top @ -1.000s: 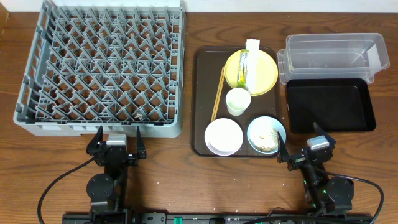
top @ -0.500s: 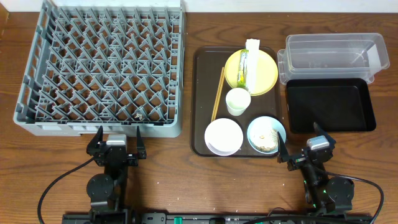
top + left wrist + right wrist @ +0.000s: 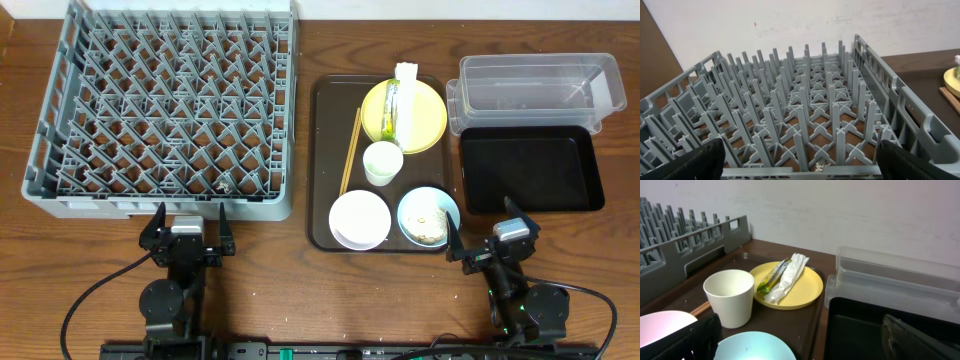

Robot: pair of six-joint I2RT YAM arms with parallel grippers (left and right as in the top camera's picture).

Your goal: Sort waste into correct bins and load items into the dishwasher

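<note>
Right hand (image 3: 480, 222) spread, blue bowl (image 3: 446, 207) beside

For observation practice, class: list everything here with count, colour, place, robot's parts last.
dish rack: 1, grey, left
serving tray: 1, brown, centre
plate: 1, yellow, tray's back
wrapper: 1, green-and-yellow, on plate
paper strip: 1, white, on plate
chopsticks: 2, wooden, tray's left
cup: 1, white, tray's middle
white bowl: 1, white, tray's near-left
blue bowl: 1, light blue, tray's near-right
food scraps: 1 heap, white, in blue bowl
tub: 1, clear, back right
black tray: 1, black, in front of tub
left gripper, right gripper: 2, black, near edge
</note>
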